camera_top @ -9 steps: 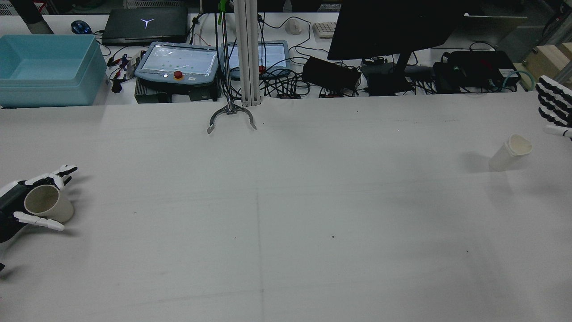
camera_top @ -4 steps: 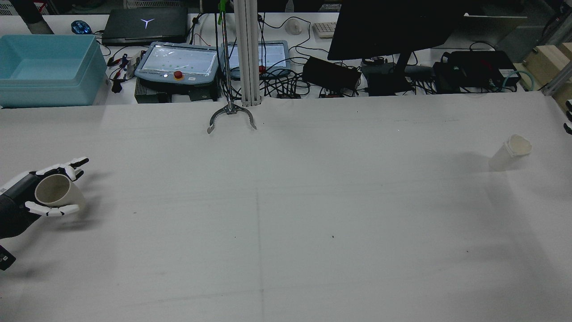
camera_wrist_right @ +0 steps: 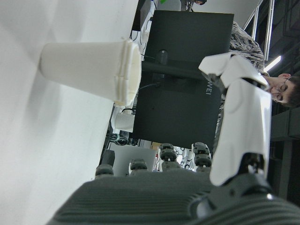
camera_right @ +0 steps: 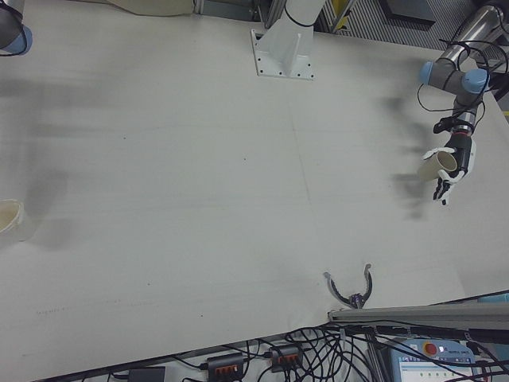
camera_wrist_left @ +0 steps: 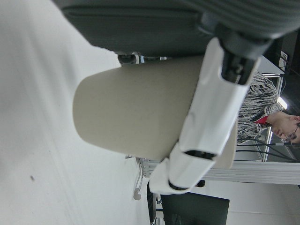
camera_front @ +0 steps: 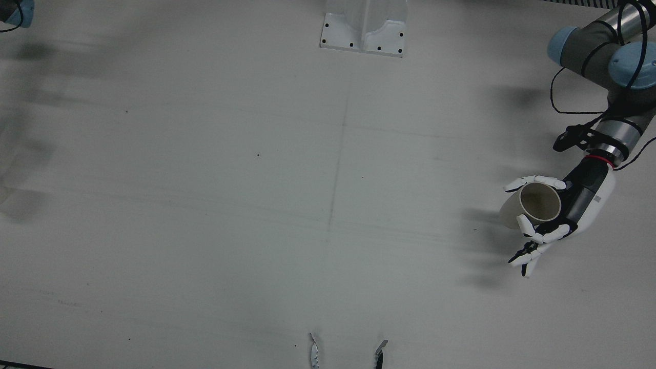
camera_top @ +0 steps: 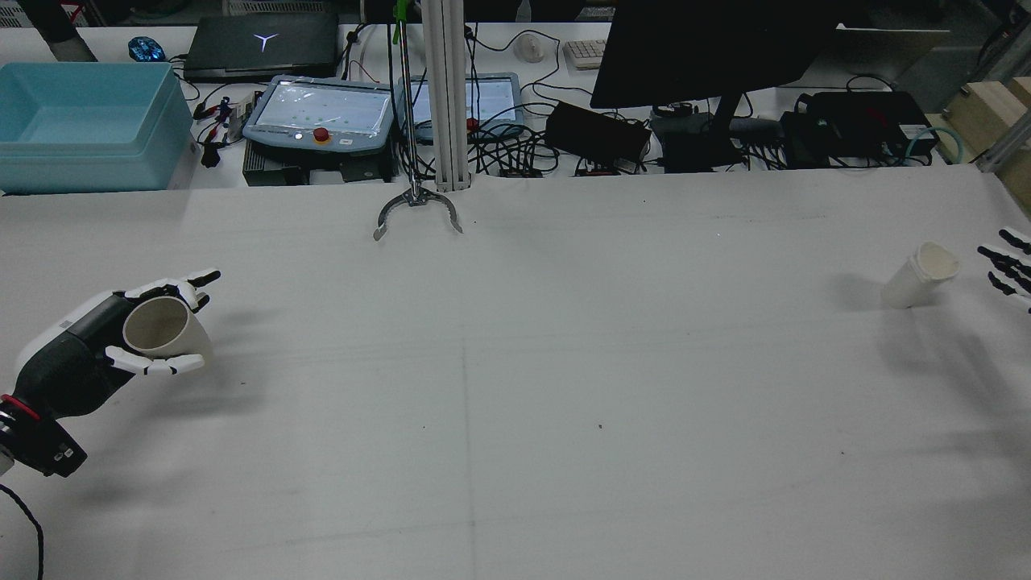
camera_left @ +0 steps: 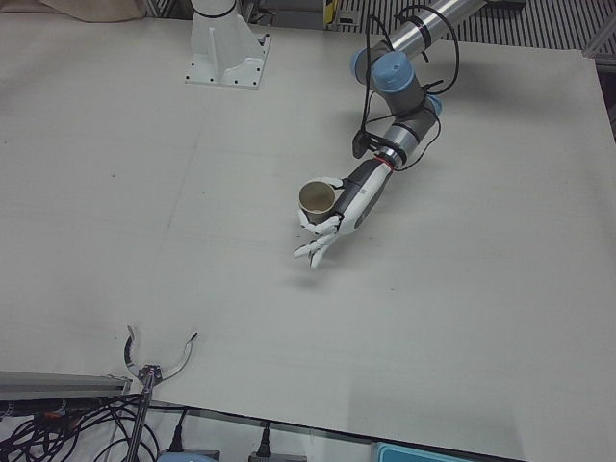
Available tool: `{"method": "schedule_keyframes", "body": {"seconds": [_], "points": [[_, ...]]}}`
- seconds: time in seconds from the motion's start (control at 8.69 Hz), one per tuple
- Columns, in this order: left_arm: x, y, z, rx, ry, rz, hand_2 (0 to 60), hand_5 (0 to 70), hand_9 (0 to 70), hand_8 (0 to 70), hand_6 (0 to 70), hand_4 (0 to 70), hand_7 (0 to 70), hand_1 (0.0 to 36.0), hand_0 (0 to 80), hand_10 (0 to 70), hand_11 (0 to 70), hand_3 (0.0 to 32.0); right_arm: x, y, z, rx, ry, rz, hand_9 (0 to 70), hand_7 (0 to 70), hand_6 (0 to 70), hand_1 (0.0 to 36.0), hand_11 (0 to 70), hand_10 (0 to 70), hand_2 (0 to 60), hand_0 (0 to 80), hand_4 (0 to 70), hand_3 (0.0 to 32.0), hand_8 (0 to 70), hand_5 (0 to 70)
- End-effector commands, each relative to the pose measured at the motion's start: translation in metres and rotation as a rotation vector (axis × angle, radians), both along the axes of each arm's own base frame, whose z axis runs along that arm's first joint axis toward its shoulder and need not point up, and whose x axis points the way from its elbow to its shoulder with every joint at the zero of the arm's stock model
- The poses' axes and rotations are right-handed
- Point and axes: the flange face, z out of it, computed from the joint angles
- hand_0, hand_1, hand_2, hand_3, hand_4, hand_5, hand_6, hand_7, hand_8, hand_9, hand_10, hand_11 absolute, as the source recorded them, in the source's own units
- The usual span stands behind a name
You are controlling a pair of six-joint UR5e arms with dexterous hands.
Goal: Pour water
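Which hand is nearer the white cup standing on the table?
Right. The right hand hovers open just beside the white cup, not touching. The left hand is across the table, holding the beige cup.

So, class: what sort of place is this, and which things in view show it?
Probably a robotics lab: a grey robot arm on a white table, grey touchscreen teach pendant with red stop button, and tangled black cables.

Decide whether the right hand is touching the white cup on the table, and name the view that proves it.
Apart. The rear view shows bare table between the right hand and the white cup, and the right hand view shows the fingers spread clear of it.
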Motion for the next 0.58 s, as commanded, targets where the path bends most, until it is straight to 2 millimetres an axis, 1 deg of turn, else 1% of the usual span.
{"method": "schedule_keyframes", "body": {"seconds": [0.0,0.12,0.35,0.46], "points": [[0.031,0.006,-0.034,-0.016,0.015,0.013,60.0,70.0,1.2,2.2,12.0,34.7,13.4,36.0,80.0,3.1,8.9,0.0,-0.019,-0.009,0.044,-0.008,0.002,-0.041,0.0,6.4,15.2,32.0,0.0,0.0,32.0,58.2,0.0,0.0,2.0,10.2],[0.036,0.010,-0.033,-0.021,0.017,0.006,60.0,70.0,1.3,2.3,12.2,34.8,13.5,36.0,80.0,3.1,8.8,0.0,-0.020,-0.007,0.045,-0.010,0.005,-0.044,0.0,5.6,14.4,33.2,0.0,0.0,31.6,59.9,0.0,0.0,1.8,10.3],[0.039,0.013,-0.033,-0.026,0.021,0.011,60.0,70.0,1.3,2.4,12.3,34.2,13.5,36.0,80.0,3.2,9.1,0.0,-0.024,-0.012,0.045,-0.017,0.016,-0.050,0.0,5.3,14.2,32.2,0.0,0.0,30.0,58.6,0.0,0.0,1.8,10.0],[0.039,0.013,-0.032,-0.027,0.019,0.011,60.0,70.0,1.3,2.4,12.3,33.8,13.5,36.0,80.0,3.2,9.1,0.0,-0.028,-0.027,0.037,0.000,0.021,-0.049,0.0,5.8,14.4,31.9,0.0,0.0,30.2,58.1,0.0,0.0,1.8,9.9]]}}
